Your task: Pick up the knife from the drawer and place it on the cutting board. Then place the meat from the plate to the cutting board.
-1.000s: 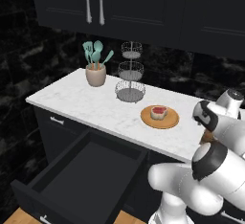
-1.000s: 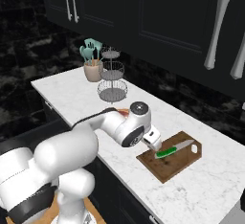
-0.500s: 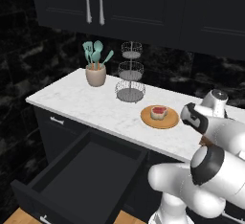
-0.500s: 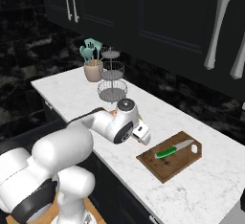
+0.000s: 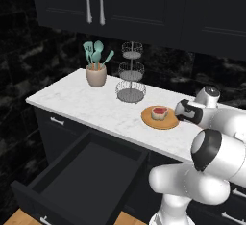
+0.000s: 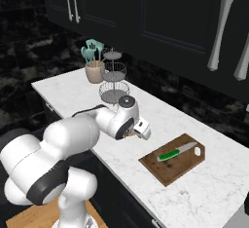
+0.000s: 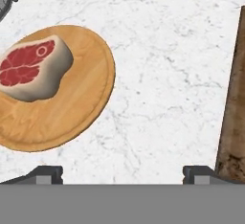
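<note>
Your gripper [image 7: 122,175], jaws wide and empty, hangs between plate [image 7: 91,103] and cutting board [image 7: 234,103]; the meat [image 7: 33,67] lies plate-side.

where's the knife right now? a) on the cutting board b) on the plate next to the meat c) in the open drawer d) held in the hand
a: the knife with its green handle lies flat on the cutting board, while the open drawer looks empty, the plate carries just the meat, and the hand is open over the counter with nothing in it.
</note>
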Controlling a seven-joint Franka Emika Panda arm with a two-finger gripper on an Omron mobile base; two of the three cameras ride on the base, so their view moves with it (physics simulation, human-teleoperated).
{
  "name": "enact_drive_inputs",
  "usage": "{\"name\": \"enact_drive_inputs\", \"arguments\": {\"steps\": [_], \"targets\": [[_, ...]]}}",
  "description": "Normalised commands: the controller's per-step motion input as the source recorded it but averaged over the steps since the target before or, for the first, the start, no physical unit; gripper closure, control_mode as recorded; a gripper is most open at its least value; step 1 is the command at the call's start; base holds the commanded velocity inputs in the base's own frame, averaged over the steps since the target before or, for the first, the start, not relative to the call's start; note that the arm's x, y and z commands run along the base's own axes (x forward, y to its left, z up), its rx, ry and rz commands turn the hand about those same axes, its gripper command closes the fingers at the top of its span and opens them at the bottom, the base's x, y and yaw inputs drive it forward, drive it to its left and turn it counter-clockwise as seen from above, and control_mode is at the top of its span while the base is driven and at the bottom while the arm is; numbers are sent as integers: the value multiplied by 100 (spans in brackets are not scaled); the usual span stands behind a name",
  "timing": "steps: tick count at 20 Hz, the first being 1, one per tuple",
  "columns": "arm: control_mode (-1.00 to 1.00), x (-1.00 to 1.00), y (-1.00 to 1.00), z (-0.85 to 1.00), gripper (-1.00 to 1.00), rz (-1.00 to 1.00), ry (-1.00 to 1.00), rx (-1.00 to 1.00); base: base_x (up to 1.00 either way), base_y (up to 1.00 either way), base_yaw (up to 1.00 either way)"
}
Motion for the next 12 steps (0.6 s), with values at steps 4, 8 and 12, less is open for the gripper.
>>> {"name": "enact_drive_inputs", "arguments": {"steps": [4, 8, 12], "targets": [[-100, 30, 18, 19, -100, 0, 0, 0, 0, 0, 0], [-100, 38, 29, 1, -100, -6, 0, 0, 0, 0, 0], [-100, 47, 14, 3, -100, -10, 0, 0, 0, 0, 0]]}}
